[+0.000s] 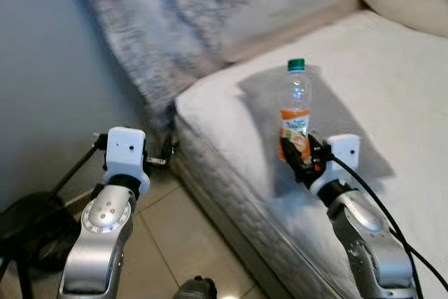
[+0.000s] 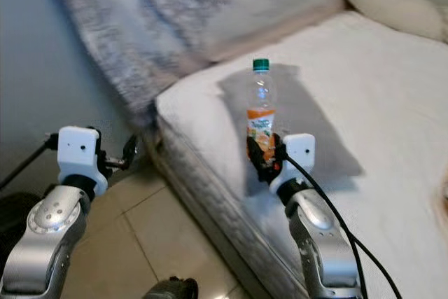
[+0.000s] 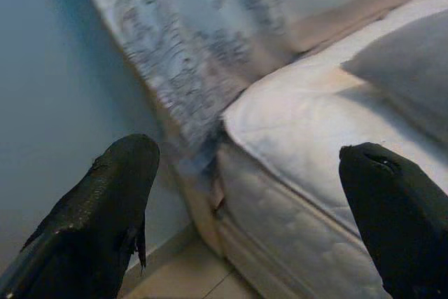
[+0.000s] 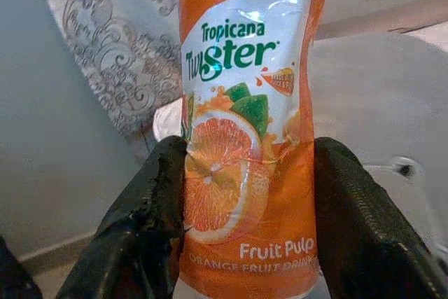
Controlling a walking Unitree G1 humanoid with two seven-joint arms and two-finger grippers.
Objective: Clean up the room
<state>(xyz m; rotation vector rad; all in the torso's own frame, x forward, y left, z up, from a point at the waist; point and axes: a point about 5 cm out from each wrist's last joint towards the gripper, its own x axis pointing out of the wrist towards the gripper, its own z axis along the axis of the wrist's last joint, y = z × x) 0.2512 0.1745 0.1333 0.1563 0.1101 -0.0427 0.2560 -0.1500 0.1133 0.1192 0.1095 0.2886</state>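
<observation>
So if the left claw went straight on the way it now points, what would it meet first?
Probably the mattress: the open left claw points at its rounded corner and side edge, with nothing between them. Depth is unclear, so this is a guess.

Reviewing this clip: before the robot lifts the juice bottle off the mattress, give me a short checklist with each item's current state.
1. Right end effector closed on the clear plastic orange-juice bottle with orange label: ok, fingers press both sides.
2. Bottle upright: ok.
3. Green cap on: ok.
4. Grip height: low on the label; stability cannot tell.
5. Left end effector free: ok, open, beside the white quilted mattress.
6. Drop-off spot located: cannot tell.
</observation>
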